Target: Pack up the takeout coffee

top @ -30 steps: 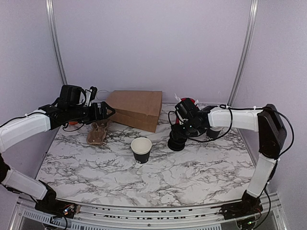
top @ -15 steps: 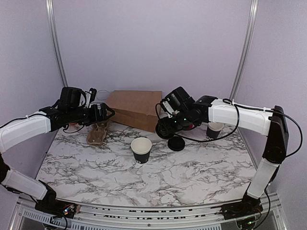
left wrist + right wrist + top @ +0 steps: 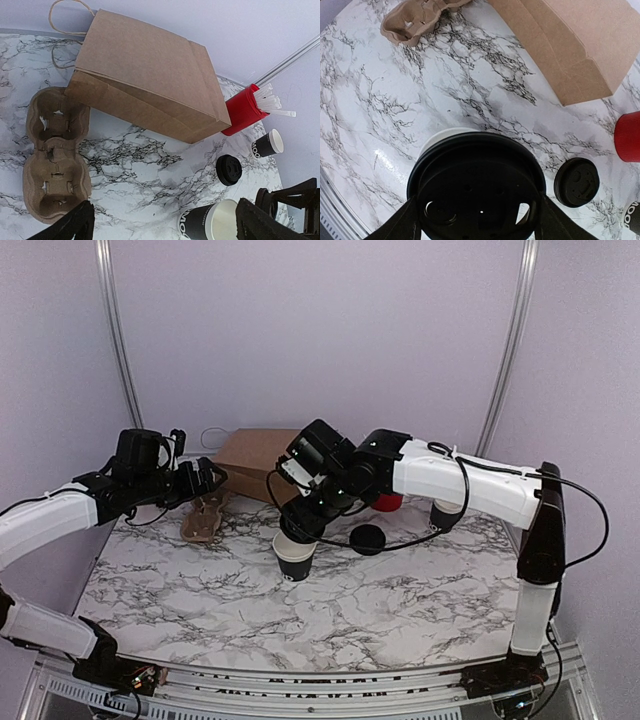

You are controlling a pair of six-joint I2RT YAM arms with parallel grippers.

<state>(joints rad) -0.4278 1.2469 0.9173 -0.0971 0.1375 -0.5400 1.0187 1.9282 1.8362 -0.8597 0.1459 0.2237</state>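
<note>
The takeout coffee cup (image 3: 295,562), black with a white rim, stands open in the middle of the table. It also shows in the left wrist view (image 3: 207,222), and its rim peeks out in the right wrist view (image 3: 440,137). My right gripper (image 3: 298,523) is shut on a flat black lid (image 3: 477,192) and holds it just above the cup, slightly off its mouth. My left gripper (image 3: 215,478) is open and empty above the cardboard cup carrier (image 3: 203,520), left of the cup.
A brown paper bag (image 3: 250,455) lies at the back. A second black lid (image 3: 368,538) lies right of the cup. A red cup (image 3: 390,502) with white sticks and another small black cup (image 3: 445,512) stand at the back right.
My right arm has swung left from the back right, carrying a black lid to just above the cup; one lid stayed on the table. My left arm has barely moved.
</note>
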